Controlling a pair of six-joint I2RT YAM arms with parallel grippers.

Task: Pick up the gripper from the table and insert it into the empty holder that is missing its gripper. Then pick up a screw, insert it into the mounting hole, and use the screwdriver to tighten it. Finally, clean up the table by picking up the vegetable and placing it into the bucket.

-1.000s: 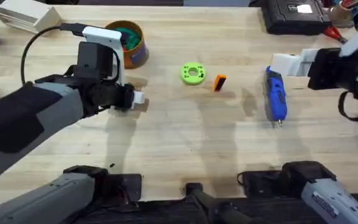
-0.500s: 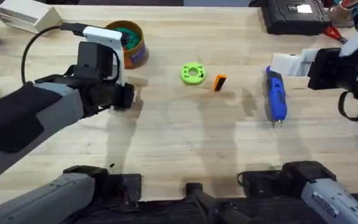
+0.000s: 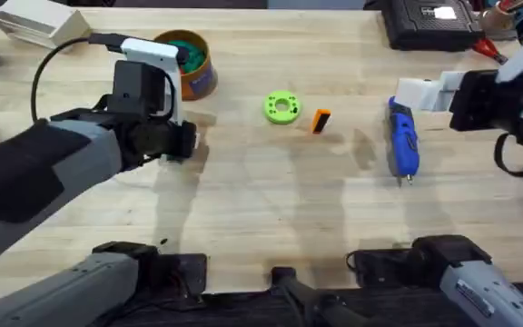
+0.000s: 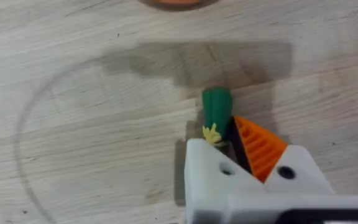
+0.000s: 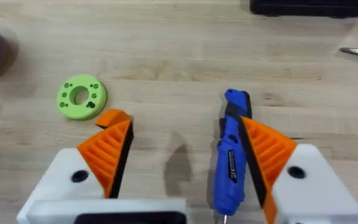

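Both arms are dark grey and black, with black bases. The left gripper [image 4: 241, 146] has a white bracket with one orange ribbed pad; a black cable loops from its wrist. The right gripper [image 5: 185, 146] carries white brackets, two orange ribbed pads, each with a dark screw hole.

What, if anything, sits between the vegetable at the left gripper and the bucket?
Nothing visible. In the left wrist view the vegetable is pinched in the left gripper, with bare table between it and the bucket. The green ring and the screwdriver lie well off to the side.
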